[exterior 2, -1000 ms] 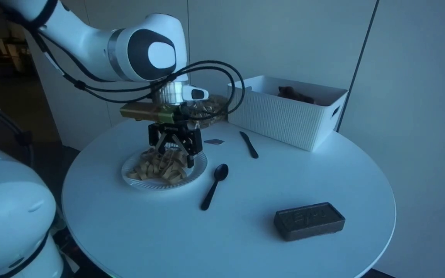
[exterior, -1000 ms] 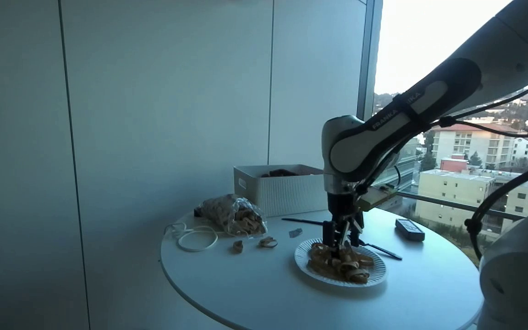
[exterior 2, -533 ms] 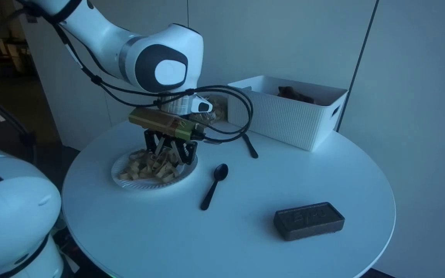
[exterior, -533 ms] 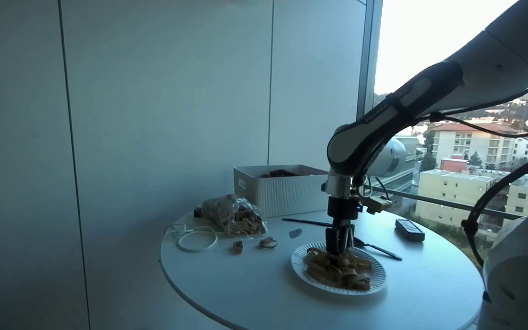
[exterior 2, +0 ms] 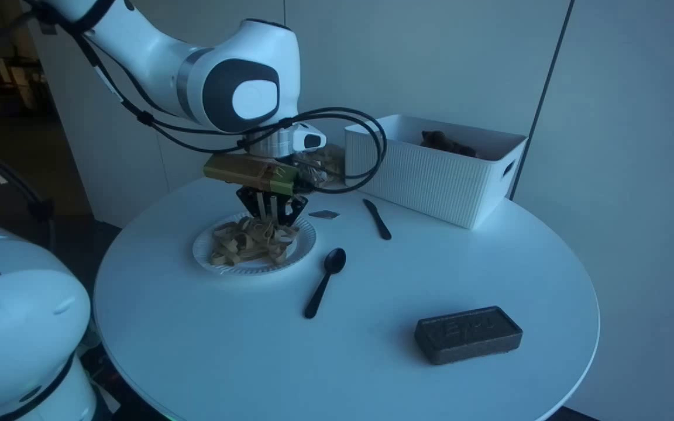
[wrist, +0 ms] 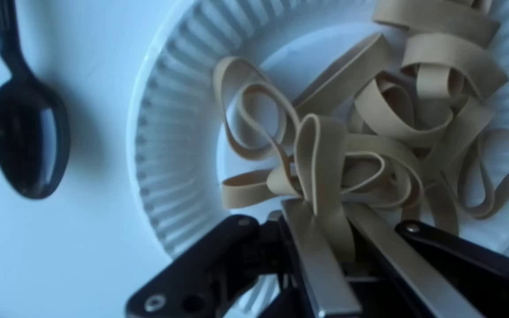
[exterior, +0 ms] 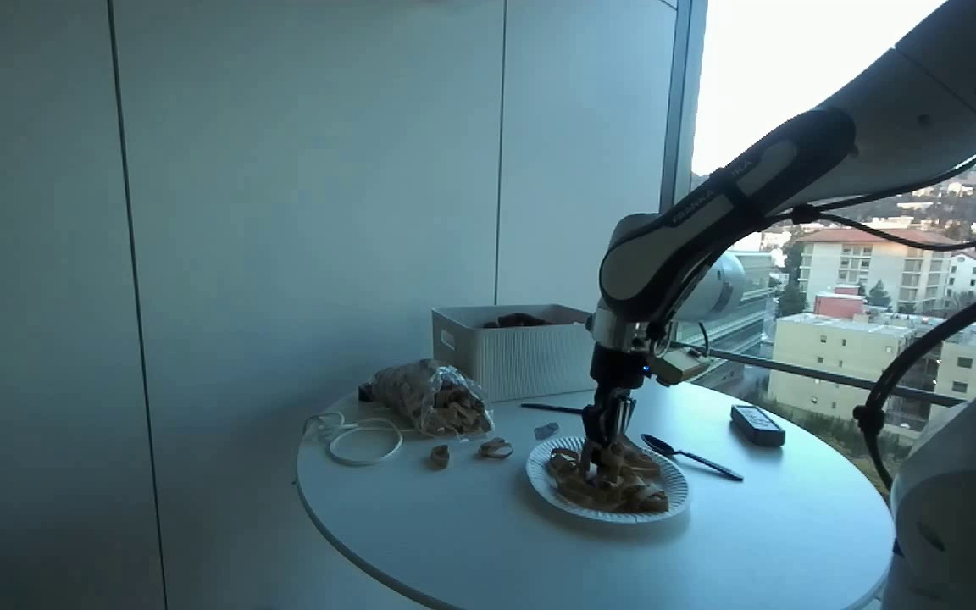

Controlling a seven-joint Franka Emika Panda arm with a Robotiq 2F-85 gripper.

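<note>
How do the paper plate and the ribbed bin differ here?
Shape: the paper plate is round and shallow; the ribbed bin is rectangular and deep.
Contents: the plate holds heaped tan bands; the bin holds something dark brown, partly hidden.
Contact: the gripper is closed on one band at the plate; the bin stands apart from it.
Shared: both look whitish, have ridged surfaces and rest on the table.

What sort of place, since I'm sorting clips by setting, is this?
Probably an upper-floor office or lab: a robot arm hangs over a round table beside a window that looks down on rooftops.
</note>
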